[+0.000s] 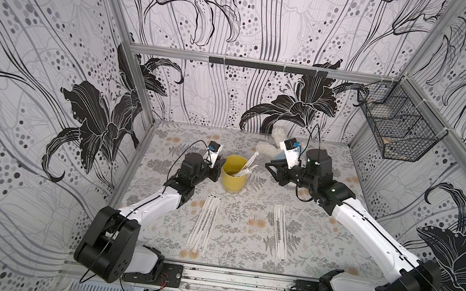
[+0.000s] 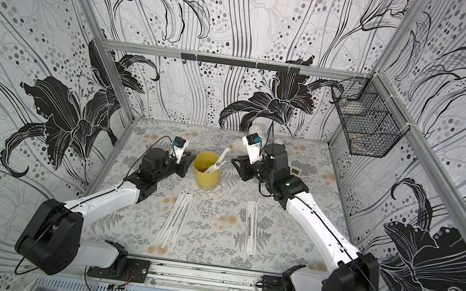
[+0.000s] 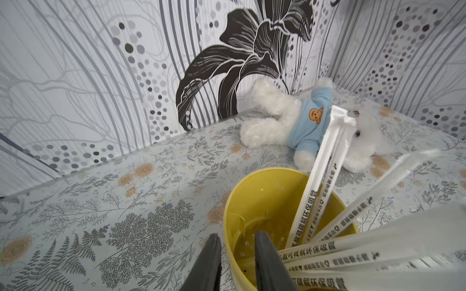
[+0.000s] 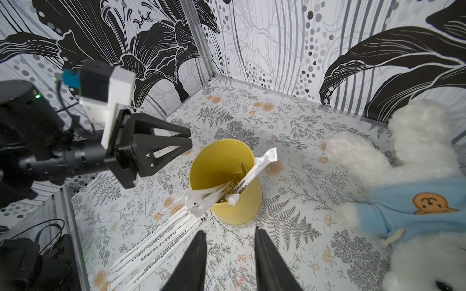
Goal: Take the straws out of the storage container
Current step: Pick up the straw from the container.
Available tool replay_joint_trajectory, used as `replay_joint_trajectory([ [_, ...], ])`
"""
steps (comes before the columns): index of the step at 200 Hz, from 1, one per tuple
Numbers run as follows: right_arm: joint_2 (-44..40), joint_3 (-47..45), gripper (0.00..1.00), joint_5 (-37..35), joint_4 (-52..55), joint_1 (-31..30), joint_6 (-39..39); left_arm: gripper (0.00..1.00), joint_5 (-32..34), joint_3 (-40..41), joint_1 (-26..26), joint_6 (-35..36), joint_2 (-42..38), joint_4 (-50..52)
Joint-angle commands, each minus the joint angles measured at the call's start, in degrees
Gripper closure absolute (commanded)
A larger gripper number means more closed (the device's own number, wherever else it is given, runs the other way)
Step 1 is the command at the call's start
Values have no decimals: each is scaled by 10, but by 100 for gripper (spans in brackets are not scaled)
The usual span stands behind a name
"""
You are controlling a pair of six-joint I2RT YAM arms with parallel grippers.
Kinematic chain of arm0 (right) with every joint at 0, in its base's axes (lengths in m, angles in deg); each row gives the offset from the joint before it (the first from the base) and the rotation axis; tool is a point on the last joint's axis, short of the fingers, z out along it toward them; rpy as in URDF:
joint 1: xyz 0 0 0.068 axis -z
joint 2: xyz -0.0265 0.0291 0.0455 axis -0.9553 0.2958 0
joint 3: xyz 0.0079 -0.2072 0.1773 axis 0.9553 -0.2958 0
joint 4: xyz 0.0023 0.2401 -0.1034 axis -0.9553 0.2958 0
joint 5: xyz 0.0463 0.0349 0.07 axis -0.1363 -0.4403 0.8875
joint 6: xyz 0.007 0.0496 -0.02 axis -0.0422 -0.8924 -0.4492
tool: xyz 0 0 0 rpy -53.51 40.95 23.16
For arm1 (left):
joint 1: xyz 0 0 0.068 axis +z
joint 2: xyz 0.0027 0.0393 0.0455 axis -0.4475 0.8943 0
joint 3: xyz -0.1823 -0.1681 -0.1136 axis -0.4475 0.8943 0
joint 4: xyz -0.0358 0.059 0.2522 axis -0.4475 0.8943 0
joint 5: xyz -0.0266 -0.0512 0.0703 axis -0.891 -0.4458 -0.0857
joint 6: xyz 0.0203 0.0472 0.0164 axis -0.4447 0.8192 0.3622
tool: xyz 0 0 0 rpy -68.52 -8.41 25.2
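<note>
The yellow storage container (image 1: 233, 180) (image 2: 206, 175) stands upright at mid-table. Several white wrapped straws (image 1: 245, 166) (image 3: 325, 176) (image 4: 254, 171) lean out of it at different angles. My left gripper (image 3: 237, 234) (image 1: 220, 166) is open at the cup's left rim, with both fingers outside the cup. Its fingers do not press the wall. My right gripper (image 4: 230, 231) (image 1: 268, 166) is open and empty, a short way right of the cup (image 4: 237, 206). Two rows of straws lie on the table, one at front left (image 1: 205, 222) and one at front right (image 1: 280, 232).
A white teddy bear (image 3: 302, 121) (image 4: 416, 201) in a blue shirt lies behind the right gripper near the back wall. A black wire basket (image 1: 396, 128) hangs on the right wall. Walls close the table in on three sides.
</note>
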Motion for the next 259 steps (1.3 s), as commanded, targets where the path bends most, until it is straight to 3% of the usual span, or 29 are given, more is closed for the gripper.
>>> replay_joint_trajectory([
  [1, 3, -10, 63, 0, -39, -10, 5, 71, -20, 73, -3, -18, -32, -157],
  [35, 13, -4, 63, -2, -66, -43, 22, 70, -32, 154, -17, -16, -34, -297],
  [59, 26, 7, 63, -9, -65, -69, 42, 70, -17, 157, -57, 57, -13, -321],
  [91, 23, -4, 63, -26, -71, -82, 55, 70, -20, 144, -75, 86, 12, -336],
  [175, -12, -28, 63, -78, -69, -82, 75, 71, -23, 92, -101, 134, 51, -274],
  [259, -16, -38, 63, -78, -69, -82, 75, 71, 10, 82, -117, 157, 48, -248],
])
